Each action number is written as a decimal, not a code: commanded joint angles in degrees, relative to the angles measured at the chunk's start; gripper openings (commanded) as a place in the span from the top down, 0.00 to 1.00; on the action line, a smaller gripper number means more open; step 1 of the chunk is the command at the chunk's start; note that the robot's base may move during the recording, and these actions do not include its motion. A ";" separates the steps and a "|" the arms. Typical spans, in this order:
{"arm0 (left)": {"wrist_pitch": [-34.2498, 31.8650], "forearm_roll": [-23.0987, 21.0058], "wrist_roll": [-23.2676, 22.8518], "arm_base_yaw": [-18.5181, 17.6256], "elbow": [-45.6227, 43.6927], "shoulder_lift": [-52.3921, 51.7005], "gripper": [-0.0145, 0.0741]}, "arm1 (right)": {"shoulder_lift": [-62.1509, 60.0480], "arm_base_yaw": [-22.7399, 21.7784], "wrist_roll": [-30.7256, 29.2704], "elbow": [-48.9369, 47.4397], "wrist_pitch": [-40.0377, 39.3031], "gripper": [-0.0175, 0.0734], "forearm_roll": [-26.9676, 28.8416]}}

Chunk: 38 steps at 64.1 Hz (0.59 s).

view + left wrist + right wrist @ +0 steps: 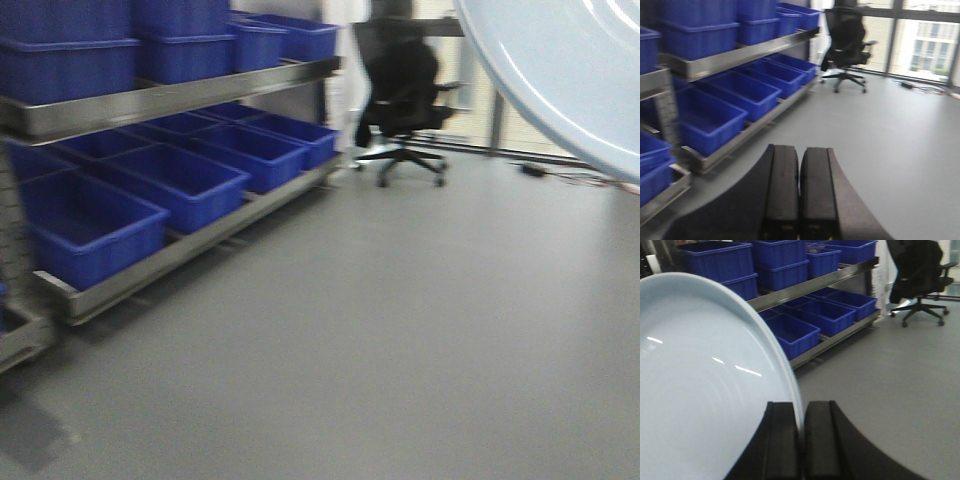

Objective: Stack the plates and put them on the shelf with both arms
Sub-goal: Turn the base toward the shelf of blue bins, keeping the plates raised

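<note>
While the right hand is clenched on the rim of a pale bluish-white plate, its two dark fingers pinch the edge from either side, and the glossy disc fills the left half of the right wrist view, tilted, with faint rings and glints of light inside it. From the front view the same plate hangs in the upper right corner, raised off the grey floor and well apart from the shelf. No second plate lies under it. The left hand is clenched on nothing, its fingers pressed side by side with only a thin seam between them. The steel shelf stands to the left, its tiers loaded with blue crates in rows. A black office chair sits beyond the far end of the shelf, near the windows.
</note>
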 commanded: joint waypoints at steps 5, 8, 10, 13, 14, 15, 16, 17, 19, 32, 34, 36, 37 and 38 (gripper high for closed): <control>-4.72 -0.84 -0.65 0.13 -1.97 0.52 0.75 | 0.44 -0.17 -0.12 -1.76 -6.32 0.75 0.24; -4.72 -0.84 -0.65 0.13 -1.97 0.52 0.75 | 0.44 -0.17 -0.12 -1.76 -6.32 0.75 0.24; -4.72 -0.84 -0.65 0.13 -1.97 0.52 0.75 | 0.44 -0.17 -0.12 -1.76 -6.32 0.75 0.24; -4.72 -0.84 -0.65 0.13 -1.97 0.52 0.75 | 0.44 -0.17 -0.12 -1.76 -6.32 0.75 0.24; -4.72 -0.84 -0.65 0.13 -1.97 0.52 0.75 | 0.44 -0.17 -0.12 -1.76 -6.32 0.75 0.24; -4.72 -0.84 -0.65 0.13 -1.97 0.52 0.75 | 0.44 -0.17 -0.12 -1.76 -6.32 0.75 0.24; -4.72 -0.84 -0.65 0.13 -1.97 0.52 0.75 | 0.44 -0.17 -0.12 -1.76 -6.32 0.75 0.24; -4.72 -0.84 -0.65 0.13 -1.97 0.52 0.75 | 0.44 -0.17 -0.12 -1.76 -6.32 0.75 0.24; -4.72 -0.84 -0.65 0.13 -1.97 0.52 0.75 | 0.44 -0.17 -0.12 -1.76 -6.32 0.75 0.24; -4.72 -0.84 -0.65 0.13 -1.97 0.52 0.75 | 0.44 -0.17 -0.12 -1.76 -6.32 0.75 0.24; -4.72 -0.84 -0.65 0.13 -1.97 0.52 0.75 | 0.44 -0.17 -0.12 -1.76 -6.32 0.75 0.24; -4.72 -0.84 -0.65 0.13 -1.97 0.52 0.75 | 0.44 -0.17 -0.12 -1.76 -6.32 0.75 0.24; -4.72 -0.84 -0.65 0.13 -1.97 0.52 0.75 | 0.44 -0.17 -0.12 -1.76 -6.32 0.75 0.24; -4.72 -0.84 -0.65 0.13 -1.97 0.52 0.75 | 0.44 -0.17 -0.12 -1.76 -6.32 0.75 0.24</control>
